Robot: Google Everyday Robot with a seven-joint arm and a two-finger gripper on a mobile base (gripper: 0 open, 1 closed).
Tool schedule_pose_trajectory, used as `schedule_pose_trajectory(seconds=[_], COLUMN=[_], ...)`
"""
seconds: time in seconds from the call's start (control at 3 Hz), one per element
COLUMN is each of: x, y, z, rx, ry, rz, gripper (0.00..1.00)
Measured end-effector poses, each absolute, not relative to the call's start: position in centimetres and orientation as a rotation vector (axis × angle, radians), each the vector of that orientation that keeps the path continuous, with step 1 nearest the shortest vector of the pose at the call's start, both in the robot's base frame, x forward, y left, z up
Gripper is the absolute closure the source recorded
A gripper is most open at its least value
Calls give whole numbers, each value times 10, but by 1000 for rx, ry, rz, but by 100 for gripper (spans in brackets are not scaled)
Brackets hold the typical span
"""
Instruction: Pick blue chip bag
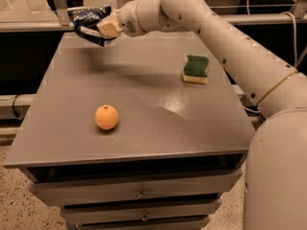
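The blue chip bag (87,21), dark navy with white lettering, hangs in the air above the far left corner of the grey table (144,85). My gripper (106,28) is shut on the bag's right side and holds it clear of the tabletop. The white arm reaches in from the right across the far edge of the table. Part of the bag is hidden behind the gripper.
An orange (106,117) lies on the table's near left. A green-and-yellow sponge (196,69) lies at the far right. Drawers run below the table's front edge. A rail and a person's legs are behind the table.
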State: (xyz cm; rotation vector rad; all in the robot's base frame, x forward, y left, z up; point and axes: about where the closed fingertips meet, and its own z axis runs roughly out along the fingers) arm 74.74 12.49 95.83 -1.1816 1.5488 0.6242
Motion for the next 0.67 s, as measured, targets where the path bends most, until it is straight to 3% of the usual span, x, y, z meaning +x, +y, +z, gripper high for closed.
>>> schedule_pose_trajectory(seconds=[0.67], x=[737], y=[112], z=[996], rx=[-1136], ry=[1426], rz=[642], gripper=[100])
